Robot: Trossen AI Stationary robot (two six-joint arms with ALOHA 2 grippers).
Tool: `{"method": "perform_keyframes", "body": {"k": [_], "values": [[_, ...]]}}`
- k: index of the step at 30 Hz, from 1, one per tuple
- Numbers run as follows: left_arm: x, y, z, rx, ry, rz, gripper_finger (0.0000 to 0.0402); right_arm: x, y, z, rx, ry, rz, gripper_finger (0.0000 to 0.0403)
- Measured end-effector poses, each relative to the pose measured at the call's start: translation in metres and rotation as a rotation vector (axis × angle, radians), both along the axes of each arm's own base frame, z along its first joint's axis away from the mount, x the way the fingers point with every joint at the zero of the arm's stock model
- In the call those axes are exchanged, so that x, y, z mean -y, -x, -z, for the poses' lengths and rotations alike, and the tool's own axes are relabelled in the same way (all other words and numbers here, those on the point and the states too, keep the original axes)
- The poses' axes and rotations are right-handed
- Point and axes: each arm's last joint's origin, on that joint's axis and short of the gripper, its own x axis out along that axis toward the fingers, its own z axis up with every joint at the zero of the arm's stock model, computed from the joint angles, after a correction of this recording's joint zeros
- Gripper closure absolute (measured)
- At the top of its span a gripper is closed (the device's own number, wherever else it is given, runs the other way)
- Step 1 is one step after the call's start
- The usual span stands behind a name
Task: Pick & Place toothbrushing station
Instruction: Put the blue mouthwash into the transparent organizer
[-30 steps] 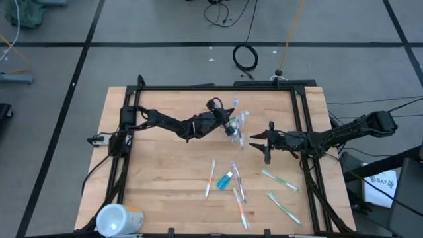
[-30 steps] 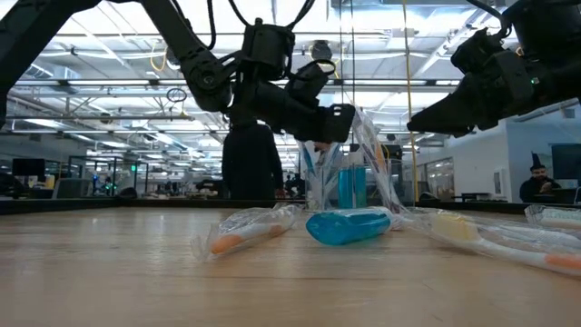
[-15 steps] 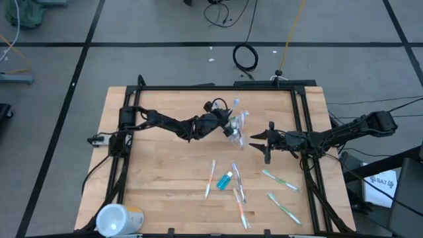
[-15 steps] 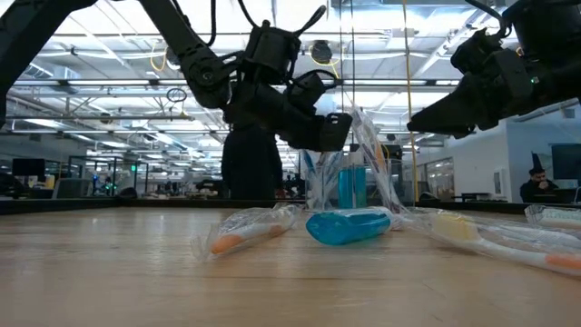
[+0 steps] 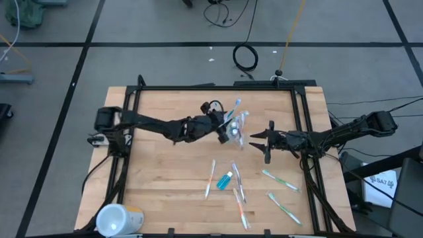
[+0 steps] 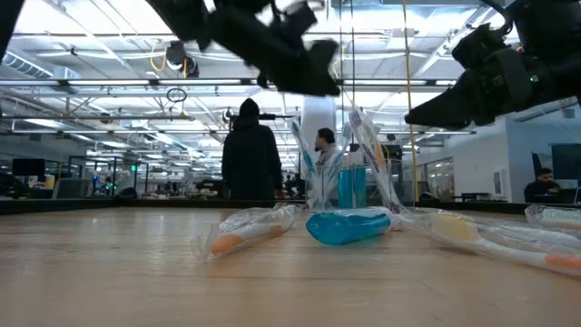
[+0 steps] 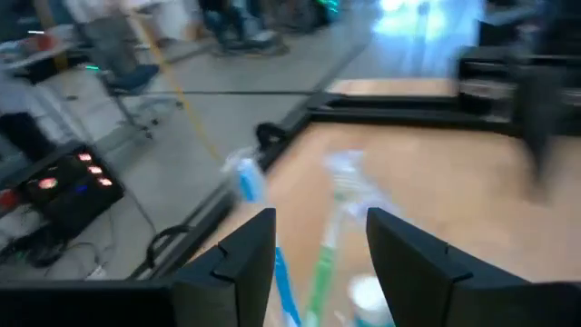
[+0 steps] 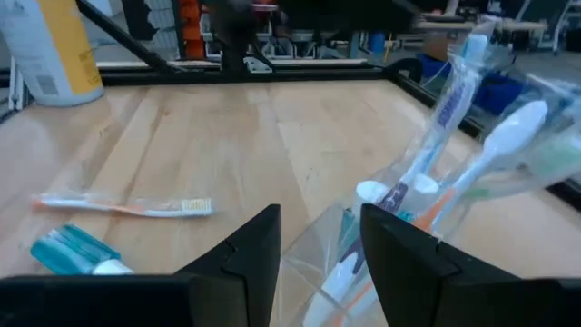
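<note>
A small clear plastic cup [image 5: 236,132] stands upright on the wooden table, right of centre, holding several toothbrushes [image 8: 454,91] and two blue bottles [image 6: 350,186]. My left gripper [image 5: 227,125] hangs open and empty above the cup's left side, high over the table in the low view [image 6: 313,73]. Its wrist view looks past the open fingers [image 7: 320,222] at a green toothbrush [image 7: 322,263] in the cup. My right gripper [image 5: 254,140] is open and empty just right of the cup, and its wrist view [image 8: 318,213] faces the cup [image 8: 322,250].
A small blue mouthwash bottle [image 5: 225,178], wrapped orange [image 5: 240,208] and blue [image 5: 210,178] toothbrushes and two green ones [image 5: 279,178] lie near the front. A large white and yellow cylinder [image 5: 117,219] lies at the front left corner. A person [image 6: 250,163] stands beyond the table.
My left gripper has risen from beside the cup's rim to well above it. The cup and its toothbrushes have stayed in place, and the blue-handled brush in the cup now shows in the low view.
</note>
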Motion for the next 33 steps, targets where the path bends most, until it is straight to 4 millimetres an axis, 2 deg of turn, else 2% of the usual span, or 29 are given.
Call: {"method": "perform_keyframes", "body": {"k": [3, 7, 14, 20, 23, 27, 30, 33], "values": [[0.018, 0.012, -0.017, -0.021, 0.065, 0.105, 0.022, 0.0, 0.0, 0.0, 0.003, 0.012, -0.002, 0.0259], [0.041, 0.025, -0.029, -0.037, 0.245, 0.252, 0.022, 0.002, 0.0, -0.001, 0.005, 0.012, 0.012, 0.0259], [0.08, 0.031, -0.025, -0.091, 0.461, 0.497, 0.022, 0.011, -0.001, -0.003, 0.034, -0.007, 0.069, 0.0259], [0.099, 0.029, -0.023, -0.099, 0.443, 0.525, 0.022, 0.015, -0.001, -0.003, 0.033, 0.004, 0.089, 0.0259], [0.104, 0.021, -0.037, -0.1, 0.432, 0.536, 0.0225, 0.017, -0.001, -0.004, 0.036, 0.012, 0.096, 0.0259], [0.106, 0.004, -0.044, -0.225, 0.436, 0.504, 0.0244, 0.018, -0.001, -0.004, 0.041, 0.013, 0.101, 0.0259], [0.106, -0.016, -0.037, -0.328, 0.443, 0.468, 0.0261, 0.017, -0.001, -0.004, 0.04, 0.013, 0.099, 0.0259], [0.105, -0.03, -0.018, -0.435, 0.455, 0.44, 0.0271, 0.017, -0.002, -0.003, 0.033, 0.013, 0.098, 0.0259]]}}
